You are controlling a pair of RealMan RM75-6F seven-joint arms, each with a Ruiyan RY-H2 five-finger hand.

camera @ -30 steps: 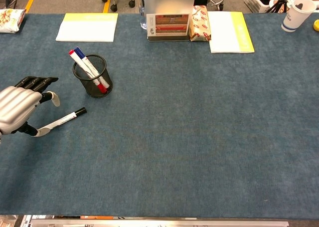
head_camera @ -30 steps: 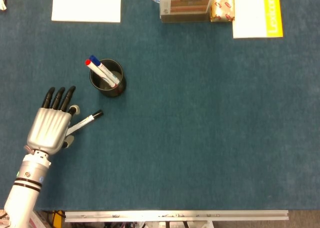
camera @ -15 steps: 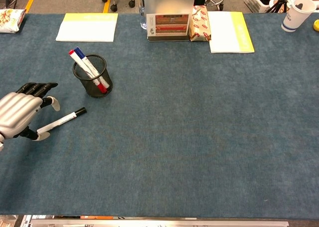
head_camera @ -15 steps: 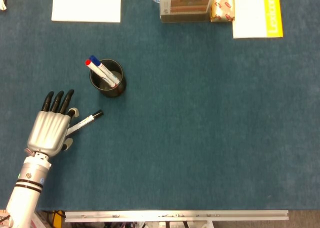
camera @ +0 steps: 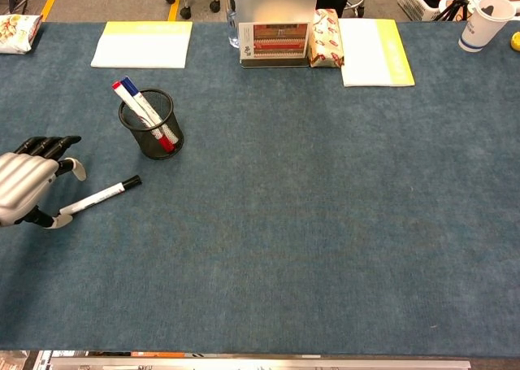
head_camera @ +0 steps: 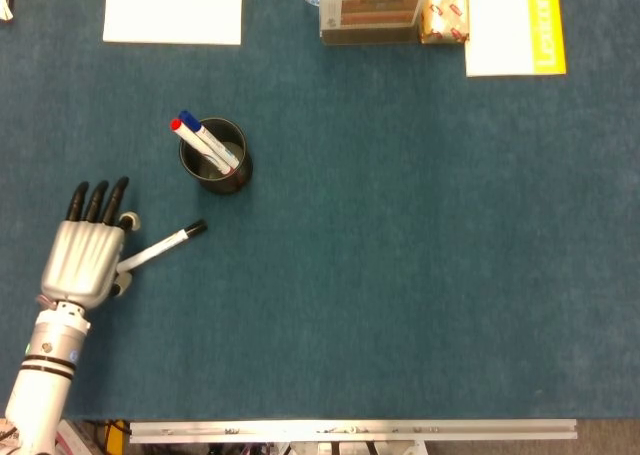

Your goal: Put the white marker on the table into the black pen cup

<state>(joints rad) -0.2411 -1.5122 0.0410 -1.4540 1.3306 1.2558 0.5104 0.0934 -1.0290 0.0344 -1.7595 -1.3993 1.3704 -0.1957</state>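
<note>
A table (head_camera: 420, 275) covered in dark blue cloth filled both views, with office chair bases just visible beyond its far edge in the chest view.

The left hand (head_camera: 82, 253) lay palm down near the table's left edge, its dark-tipped fingers (head_camera: 98, 199) stretched out together toward twelve o'clock and gripping nothing. Its thumb (camera: 75, 168) stuck out to the side. The white marker (head_camera: 160, 246) lay flat on the cloth just at the hand's three o'clock, slanted, with its black cap pointing toward about two o'clock. The marker's white tail came right up to the thumb side of the hand; whether the two actually touched could not be told from either view. The right hand did not show in either view.

At about one o'clock from the hand, apart from the marker, stood the black pen cup (head_camera: 214, 156), a mesh cup standing upright. Two markers leaned in it toward ten o'clock, one with a red cap (head_camera: 176, 125) and one with a blue cap (head_camera: 187, 118).

Along the far edge lay a white pad with a yellow strip (head_camera: 173, 8) at the left, a small display box (head_camera: 369, 15) in the middle, a red-and-white packet (head_camera: 445, 15) just beside it, and a white and yellow booklet (head_camera: 514, 23) to the right. A paper cup (camera: 485, 22) stood at the far right corner in the chest view.
</note>
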